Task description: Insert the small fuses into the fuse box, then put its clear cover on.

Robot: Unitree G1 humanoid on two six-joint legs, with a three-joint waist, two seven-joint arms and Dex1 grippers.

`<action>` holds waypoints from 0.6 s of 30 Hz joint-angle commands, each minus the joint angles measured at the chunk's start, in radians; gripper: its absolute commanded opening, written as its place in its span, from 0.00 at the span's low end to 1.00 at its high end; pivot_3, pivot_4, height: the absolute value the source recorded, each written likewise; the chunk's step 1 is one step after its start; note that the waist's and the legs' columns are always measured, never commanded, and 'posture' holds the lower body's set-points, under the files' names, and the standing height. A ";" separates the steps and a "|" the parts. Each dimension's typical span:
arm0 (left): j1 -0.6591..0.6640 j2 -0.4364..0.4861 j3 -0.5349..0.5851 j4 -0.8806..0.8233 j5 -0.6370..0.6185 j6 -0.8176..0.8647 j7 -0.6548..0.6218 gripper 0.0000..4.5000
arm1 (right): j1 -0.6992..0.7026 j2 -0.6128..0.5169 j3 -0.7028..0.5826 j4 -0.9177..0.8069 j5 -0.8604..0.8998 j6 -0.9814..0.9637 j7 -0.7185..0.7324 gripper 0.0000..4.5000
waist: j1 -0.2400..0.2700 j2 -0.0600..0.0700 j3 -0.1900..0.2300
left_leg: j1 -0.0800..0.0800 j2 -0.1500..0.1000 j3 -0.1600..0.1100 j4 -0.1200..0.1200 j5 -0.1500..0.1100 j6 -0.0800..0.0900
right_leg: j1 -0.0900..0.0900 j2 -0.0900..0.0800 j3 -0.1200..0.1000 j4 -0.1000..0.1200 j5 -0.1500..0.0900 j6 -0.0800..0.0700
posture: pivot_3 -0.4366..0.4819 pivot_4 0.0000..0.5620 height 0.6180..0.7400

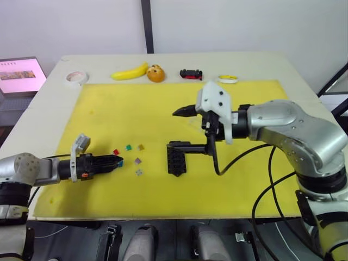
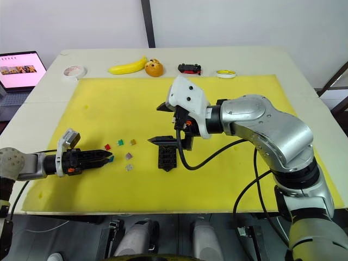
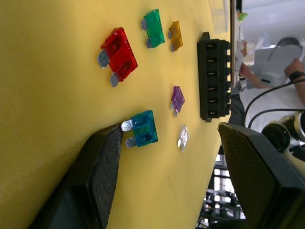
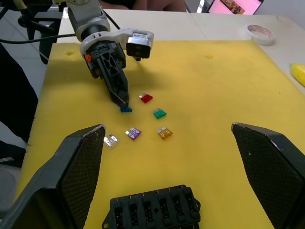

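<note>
The black fuse box (image 1: 176, 160) lies on the yellow mat (image 1: 109, 109). Left of it are the small fuses: red (image 1: 116, 151), green (image 1: 128, 147), amber (image 1: 141, 147), purple (image 1: 137, 160) and pale clear (image 1: 139, 172). My left gripper (image 1: 118, 161) is open and low on the mat, with the blue fuse (image 3: 142, 129) lying between its fingers, against one fingertip (image 3: 112, 143). My right gripper (image 1: 182, 129) hangs open high above the table, near the far end of the fuse box. A pale see-through shape (image 3: 218, 14) past the box may be the clear cover; I cannot tell.
Along the table's far edge sit a tape roll (image 1: 76, 77), a banana (image 1: 129, 72), an orange (image 1: 156, 73), a black-and-red toy car (image 1: 191, 74) and a yellow tape ring (image 1: 228, 79). A laptop (image 1: 19, 76) stands off the left corner. A person's hand (image 3: 248, 74) shows beyond the table.
</note>
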 commanded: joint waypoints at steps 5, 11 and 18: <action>0.022 -0.018 -0.064 0.034 0.129 -0.044 -0.042 0.45 | -0.016 -0.009 -0.028 -0.033 0.007 0.003 -0.009 1.00 | -0.002 0.000 0.000 | 0.000 0.000 0.000 0.000 0.000 0.000 | 0.000 0.000 0.000 0.000 0.000 0.000 | 0.48 0.27 1.00; 0.025 -0.030 -0.070 0.055 0.178 -0.064 -0.060 0.45 | -0.016 -0.007 -0.027 -0.034 0.007 0.003 -0.010 1.00 | -0.003 0.001 0.000 | 0.000 0.000 0.000 0.000 0.000 0.000 | 0.000 0.000 0.000 0.000 0.000 0.000 | 0.48 0.27 1.00; 0.025 -0.045 -0.061 0.068 0.203 -0.074 -0.065 0.39 | -0.015 -0.012 -0.031 -0.037 0.009 0.002 -0.006 1.00 | -0.001 0.003 -0.001 | 0.001 0.000 0.000 0.000 0.000 0.000 | 0.001 0.000 0.000 0.000 0.000 0.000 | 0.48 0.27 1.00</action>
